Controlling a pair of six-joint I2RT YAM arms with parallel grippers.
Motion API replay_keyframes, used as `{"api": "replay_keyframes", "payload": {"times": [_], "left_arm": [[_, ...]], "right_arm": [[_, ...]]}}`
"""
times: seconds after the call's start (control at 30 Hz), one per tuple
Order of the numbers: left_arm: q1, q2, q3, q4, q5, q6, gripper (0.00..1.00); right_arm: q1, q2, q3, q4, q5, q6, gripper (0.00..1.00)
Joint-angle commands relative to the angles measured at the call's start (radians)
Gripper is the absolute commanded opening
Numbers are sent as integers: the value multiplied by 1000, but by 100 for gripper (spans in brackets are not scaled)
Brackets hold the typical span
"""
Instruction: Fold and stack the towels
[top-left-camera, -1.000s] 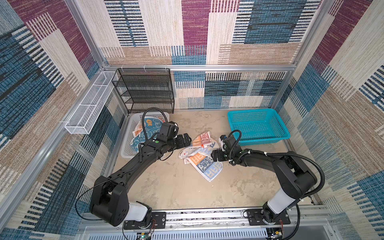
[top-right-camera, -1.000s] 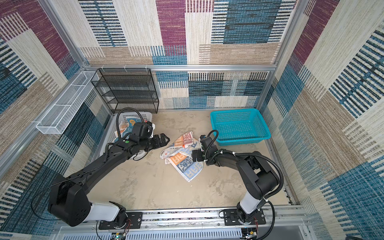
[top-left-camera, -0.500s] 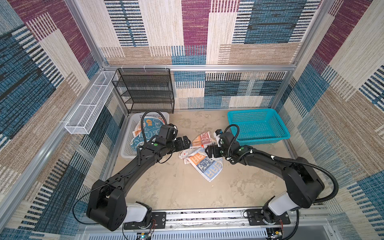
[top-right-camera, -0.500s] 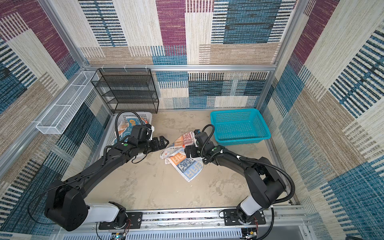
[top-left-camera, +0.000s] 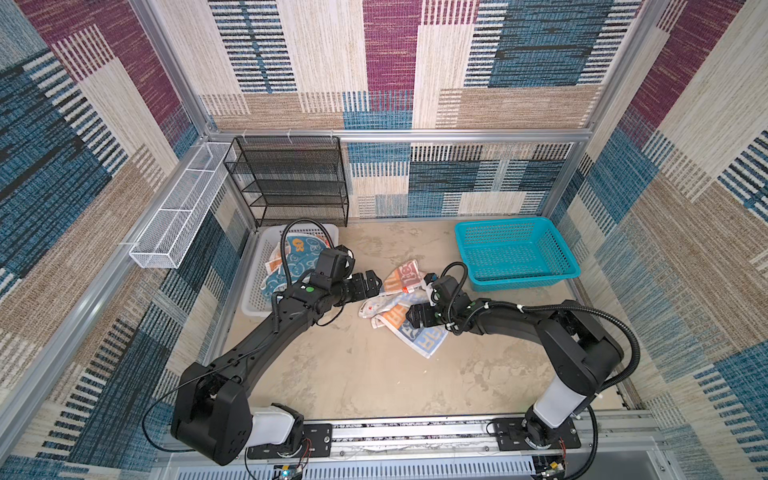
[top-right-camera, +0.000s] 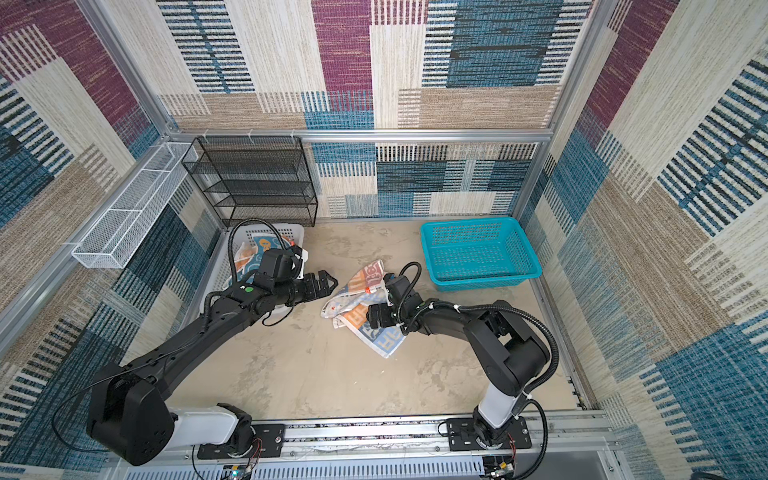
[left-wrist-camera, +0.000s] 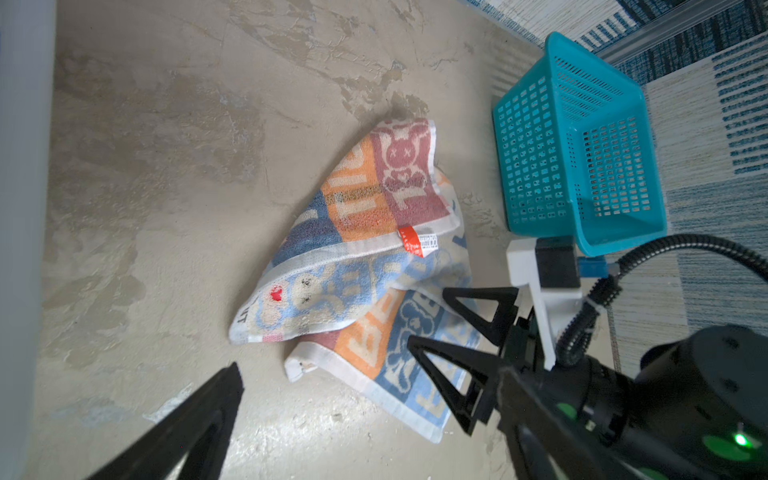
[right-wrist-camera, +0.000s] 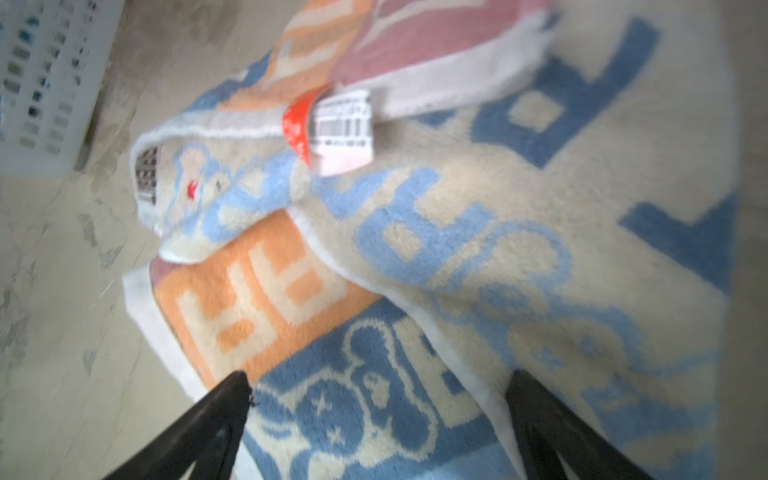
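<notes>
Under my right claw (right-wrist-camera: 378, 386): the lettered towel (right-wrist-camera: 270, 282), blue/orange/red blocks. Claw is spread wide, nothing in it. It straddles the white hem where one flap lies over the blue panel, likely because that hem is the cleanest edge to pinch. Contact with the cloth: can't tell, wrist view is too blurred.

Left claw (top-left-camera: 374, 286) is also fully released and empty. It's poised just beside the towel's side nearest the white basket (top-left-camera: 254, 291), not touching the cloth. Reads as a two-sided setup: one claw per side so the cloth can be pulled flat.

Towel sits crumpled mid-counter (top-left-camera: 353, 374), doubled over on itself, red-white tag (left-wrist-camera: 417, 243) showing on the top flap. Not a proper fold, so I judge we're at the spread-out step, early in the task.

Basket towels (top-left-camera: 300, 246), orange and teal prints, lie bunched in the white basket at the counter's left edge, the pile to draw from next. Teal basket (top-left-camera: 519, 283) at the far right is empty. Probably where the stack goes, but that's a guess.

Risk: pinching both layers at the hem and dragging the whole bundle instead of opening it.
</notes>
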Motion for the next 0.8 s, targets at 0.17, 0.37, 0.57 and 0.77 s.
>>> {"api": "replay_keyframes", "payload": {"times": [0.17, 0.37, 0.57, 0.77], "left_arm": [[-18, -7, -25, 18, 34, -31, 99], [-53, 17, -15, 19, 27, -41, 99], [-54, 10, -14, 16, 11, -38, 99], [-63, 13, -34, 31, 24, -52, 99]], "right_arm": [[-99, 94, 66, -185, 181, -95, 99], [-96, 8, 178, -218, 136, -91, 99], [-98, -87, 218, -162, 4, -39, 99], [-101, 57, 316, -133, -45, 6, 99]]}}
